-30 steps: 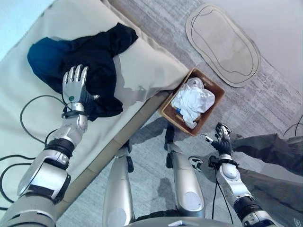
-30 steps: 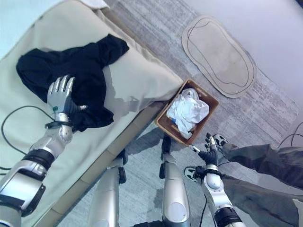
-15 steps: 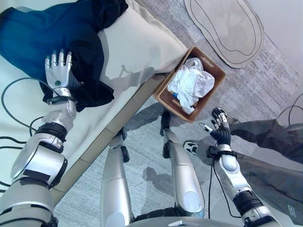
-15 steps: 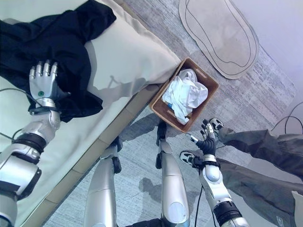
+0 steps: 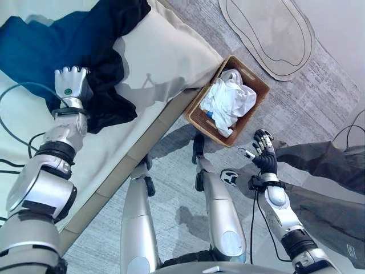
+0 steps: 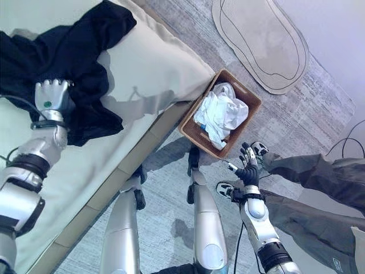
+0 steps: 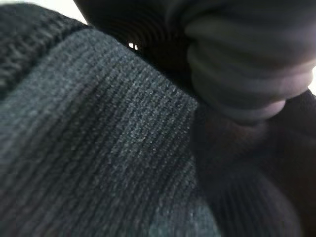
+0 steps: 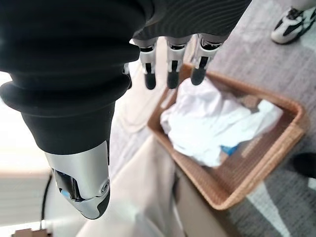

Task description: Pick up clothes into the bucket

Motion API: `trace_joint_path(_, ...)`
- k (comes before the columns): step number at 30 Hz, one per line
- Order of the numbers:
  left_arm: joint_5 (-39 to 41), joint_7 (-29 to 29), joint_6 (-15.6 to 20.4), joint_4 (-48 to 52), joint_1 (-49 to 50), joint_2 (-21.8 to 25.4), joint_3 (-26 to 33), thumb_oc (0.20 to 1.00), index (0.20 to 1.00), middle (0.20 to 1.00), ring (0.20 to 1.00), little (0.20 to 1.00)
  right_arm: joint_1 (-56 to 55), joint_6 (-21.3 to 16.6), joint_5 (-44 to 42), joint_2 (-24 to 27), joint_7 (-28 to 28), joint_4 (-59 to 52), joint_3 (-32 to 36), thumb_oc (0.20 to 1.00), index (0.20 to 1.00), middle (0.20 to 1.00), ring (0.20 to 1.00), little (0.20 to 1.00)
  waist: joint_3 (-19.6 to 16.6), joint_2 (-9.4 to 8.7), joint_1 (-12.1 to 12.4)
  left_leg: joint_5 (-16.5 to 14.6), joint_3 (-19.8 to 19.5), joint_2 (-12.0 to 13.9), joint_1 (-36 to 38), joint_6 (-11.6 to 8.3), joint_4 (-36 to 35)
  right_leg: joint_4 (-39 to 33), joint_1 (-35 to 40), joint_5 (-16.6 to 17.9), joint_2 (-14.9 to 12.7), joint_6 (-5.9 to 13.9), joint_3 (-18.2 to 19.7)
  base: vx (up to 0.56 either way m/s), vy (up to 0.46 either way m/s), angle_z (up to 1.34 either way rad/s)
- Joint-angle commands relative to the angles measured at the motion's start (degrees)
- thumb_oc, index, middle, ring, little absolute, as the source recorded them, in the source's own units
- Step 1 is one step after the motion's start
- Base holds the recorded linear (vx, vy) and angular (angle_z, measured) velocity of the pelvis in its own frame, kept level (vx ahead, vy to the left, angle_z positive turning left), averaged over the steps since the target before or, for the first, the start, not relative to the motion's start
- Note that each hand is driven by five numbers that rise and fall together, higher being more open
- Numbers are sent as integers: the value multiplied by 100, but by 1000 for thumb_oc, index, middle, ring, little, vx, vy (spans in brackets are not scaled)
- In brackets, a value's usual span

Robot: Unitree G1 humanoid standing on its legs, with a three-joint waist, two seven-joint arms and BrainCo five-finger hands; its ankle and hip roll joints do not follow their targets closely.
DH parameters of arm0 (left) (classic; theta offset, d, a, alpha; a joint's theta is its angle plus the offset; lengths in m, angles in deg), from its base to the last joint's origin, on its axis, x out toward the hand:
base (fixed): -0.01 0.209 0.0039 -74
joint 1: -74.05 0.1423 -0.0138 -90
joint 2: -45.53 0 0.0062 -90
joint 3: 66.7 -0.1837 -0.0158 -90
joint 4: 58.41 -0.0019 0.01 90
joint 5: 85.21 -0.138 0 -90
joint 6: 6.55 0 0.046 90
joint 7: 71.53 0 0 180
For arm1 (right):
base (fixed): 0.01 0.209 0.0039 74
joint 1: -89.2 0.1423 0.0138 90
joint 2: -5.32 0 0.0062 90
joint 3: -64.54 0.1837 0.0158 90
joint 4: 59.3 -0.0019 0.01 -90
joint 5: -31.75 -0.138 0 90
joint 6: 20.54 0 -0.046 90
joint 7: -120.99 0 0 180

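A grey, streaky carpet floor (image 5: 319,108) runs beside a low bed with a smooth beige cover (image 5: 165,57). Taking the bed as the landmark: one dark navy garment (image 5: 74,40), soft and finely ribbed in knit, lies crumpled across the bed's top, one sleeve trailing toward its far corner. One rectangular woven wicker basket (image 5: 254,108), brown, stands on the floor just off the bed's corner, touching or nearly touching its edge. Inside the basket lies one bundle of crumpled white cloth (image 5: 229,105) with a small blue patch showing. One flat oval beige mat (image 5: 268,28), outlined with stitched curves, lies on the carpet well beyond the basket, away from the bed.

The left hand (image 5: 71,85) rests on the near part of the dark garment on the bed, fingers curled down into the cloth and gripping it; the left wrist view shows ribbed knit pressed close against the hand. The right hand (image 5: 264,157) hangs over the floor on the far side of the basket from the bed, fingers loosely spread, holding nothing. A person's two grey trouser legs (image 5: 331,168) and two black-and-white shoes (image 5: 230,178) show near that hand.
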Motion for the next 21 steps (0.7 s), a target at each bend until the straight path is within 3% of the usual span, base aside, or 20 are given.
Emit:
trace_joint_path(1,1,50,194,237,841,-123,597,200,200,200,200,200,-173,-134,71,243,18,-295,227,1000,1000,1000,1000,1000,-356,42,82,-214,-74,61,45,-88,299,-80,371,160,-461,453,269,70,-71,-2)
trace_joint_path(6,297,-18,483,1197,1743,-210,1195,200,200,200,200,200,-151,-57,234,230,77,-292,311,1000,1000,1000,1000,1000,-529,98,269,-211,-80,93,608,-112,77,-281,914,139,-422,431,185,75,-53,-5)
trace_joint_path(9,298,123,946,3279,3033,-204,1934,200,200,200,200,200,-116,142,959,342,204,-354,436,1000,1000,1000,1000,1000,-680,228,563,-215,-156,91,1129,-126,-157,-415,1413,84,-399,423,77,99,-79,-2)
trace_joint_path(12,292,360,1290,4326,3736,-260,2284,200,200,200,200,200,10,252,1351,433,150,-385,340,1000,1000,1000,1000,1000,-827,285,697,-166,-187,82,1513,-130,-361,-530,1776,33,-376,389,38,80,-56,7)
trace_joint_path(15,614,776,1733,5398,4171,-392,2462,200,200,200,200,200,225,409,1847,541,49,-313,105,1000,1000,1000,1000,1000,-985,344,835,-151,-241,86,1888,-142,-535,-576,2126,-51,-340,352,-46,78,-68,13)
trace_joint_path(17,780,924,1833,5629,4276,-447,2488,200,200,200,200,200,306,455,2011,560,36,-272,26,1000,1000,1000,1000,1000,-1030,359,862,-131,-264,69,2008,-141,-626,-596,2214,-66,-326,345,-68,35,-41,20)
trace_joint_path(21,1748,1570,2295,6828,4206,-647,2209,200,200,200,200,200,950,593,2887,709,-209,-208,-764,1000,1000,1000,1000,1000,-1303,434,987,9,-343,93,2416,-174,-1015,-674,2538,-157,-262,309,-178,49,-69,16)
